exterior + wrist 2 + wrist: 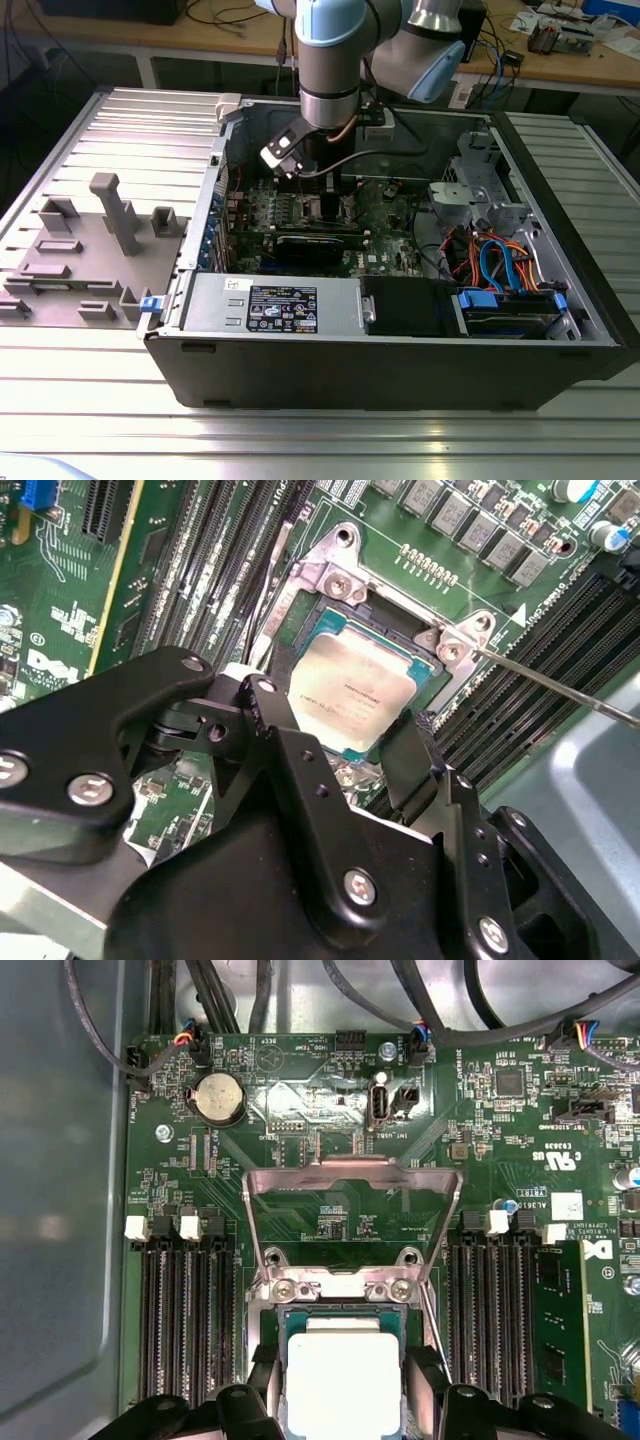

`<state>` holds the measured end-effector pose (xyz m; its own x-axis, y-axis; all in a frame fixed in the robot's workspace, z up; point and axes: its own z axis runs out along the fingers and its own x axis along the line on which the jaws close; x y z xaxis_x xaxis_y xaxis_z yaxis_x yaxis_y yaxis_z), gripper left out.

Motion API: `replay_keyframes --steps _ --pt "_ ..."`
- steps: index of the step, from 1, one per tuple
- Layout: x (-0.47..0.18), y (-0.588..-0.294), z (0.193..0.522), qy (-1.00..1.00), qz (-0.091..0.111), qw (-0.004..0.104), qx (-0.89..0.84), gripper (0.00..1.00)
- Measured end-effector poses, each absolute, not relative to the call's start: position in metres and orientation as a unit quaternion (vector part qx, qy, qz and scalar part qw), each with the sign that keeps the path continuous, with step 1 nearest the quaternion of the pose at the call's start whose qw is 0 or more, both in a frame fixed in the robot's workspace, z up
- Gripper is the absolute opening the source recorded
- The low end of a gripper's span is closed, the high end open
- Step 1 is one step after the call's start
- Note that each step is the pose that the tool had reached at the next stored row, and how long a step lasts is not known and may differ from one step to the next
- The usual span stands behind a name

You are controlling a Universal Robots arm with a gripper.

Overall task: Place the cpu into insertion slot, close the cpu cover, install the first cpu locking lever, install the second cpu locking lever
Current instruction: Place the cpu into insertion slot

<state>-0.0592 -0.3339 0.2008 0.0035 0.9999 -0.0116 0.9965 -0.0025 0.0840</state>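
Cpu point(352, 685) in the second wrist view was a thin square chip with a flat, matte silver-grey lid, lying in the dark insertion slot point(385, 635) on the green motherboard point(60, 610). The black metal pincer point(347, 712) straddled it, part open, not gripping the cpu. A thin steel locking lever point(560, 685) slanted away from the socket's corner.

In the first wrist view the cpu point(343, 1380) sat in the insertion slot point(345, 1312) within the pincer point(343, 1365). The cpu cover point(352, 1172), a silvery sheet-metal frame with a square window, stood swung open beyond it. Long black memory slots point(185, 1330) ran on both sides, and a round coin cell point(219, 1098) lay past the cover.

In the exterior view the arm point(330, 60) reached down into an open grey computer case point(400, 370) on a ribbed aluminium tabletop point(300, 440), its pincer point(318, 172) low over the motherboard point(385, 215). The case also held orange and blue cables point(490, 260). A grey moulded fixture tray point(90, 260) lay beside it, on the exterior view's left.
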Motion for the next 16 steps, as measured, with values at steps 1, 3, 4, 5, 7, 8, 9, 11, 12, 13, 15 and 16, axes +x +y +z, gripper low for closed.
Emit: replay_keyframes --steps 1,3,4,5,7,8,9,11,12,13,15,16 --pt "-0.059 -0.334 0.202 0.705 0.025 0.034 0.708 0.62" --pt "-0.059 -0.334 0.206 0.705 0.025 0.033 0.708 0.62" --pt "-0.059 -0.334 0.208 0.705 0.025 0.033 0.708 0.62" --pt "-0.059 -0.334 0.21 0.705 0.024 0.033 0.708 0.62" --pt "-0.059 -0.334 0.213 0.706 0.023 0.031 0.708 0.62" --pt "-0.059 -0.334 0.214 0.706 0.023 0.031 0.708 0.6" --pt "-0.059 -0.334 0.215 0.706 0.022 0.03 0.708 0.54" --pt "-0.059 -0.334 0.217 0.706 0.021 0.029 0.708 0.41" --pt "-0.059 -0.334 0.218 0.706 0.02 0.027 0.708 0.35" --pt "-0.059 -0.334 0.219 0.706 0.019 0.026 0.708 0.29" --pt "-0.059 -0.334 0.219 0.706 0.019 0.025 0.708 0.17" --pt "-0.059 -0.334 0.219 0.706 0.019 0.025 0.708 0.17"
